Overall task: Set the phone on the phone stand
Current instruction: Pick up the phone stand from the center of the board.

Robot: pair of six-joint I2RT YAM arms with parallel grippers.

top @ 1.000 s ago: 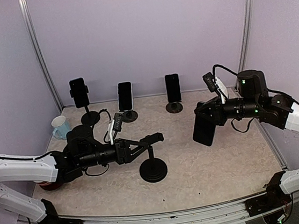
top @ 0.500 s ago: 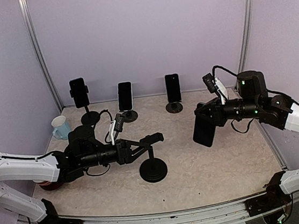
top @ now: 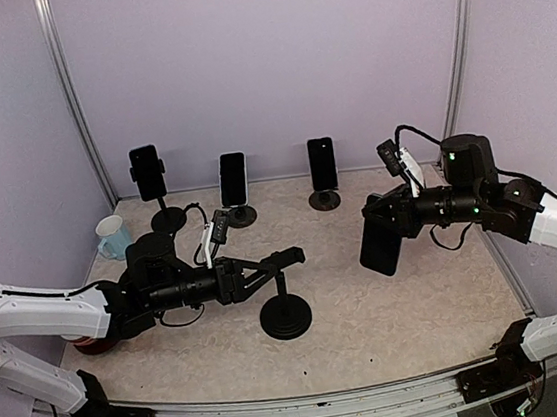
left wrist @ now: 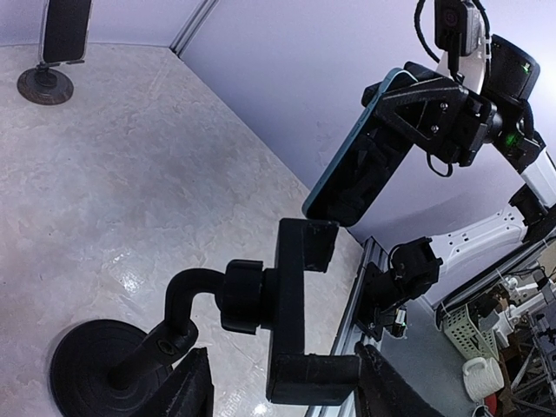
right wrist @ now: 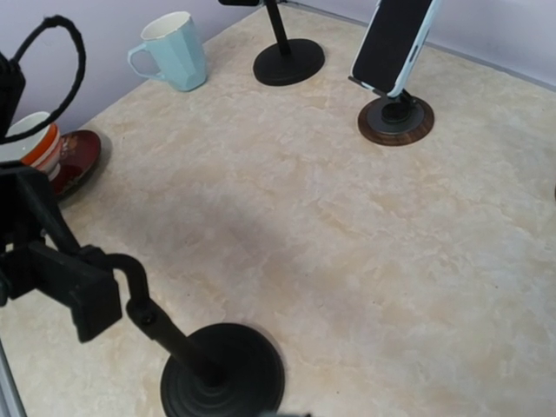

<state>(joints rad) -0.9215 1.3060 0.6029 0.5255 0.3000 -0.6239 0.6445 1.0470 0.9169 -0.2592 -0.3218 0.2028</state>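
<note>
**Phone up in the air, stand down on the surface**

Beige marbled surface (top: pixel 410 304), purple walls all round. Right tool (top: pixel 380 215) is clamped on the top end of the dark, teal-edged phone (top: pixel 379 247), which hangs in the air toward the right edge. Black round-based phone stand (top: pixel 286 318) sits near the middle of the near edge. Left tool (left wrist: pixel 285 365) is spread wide either side of its cradle.
</note>
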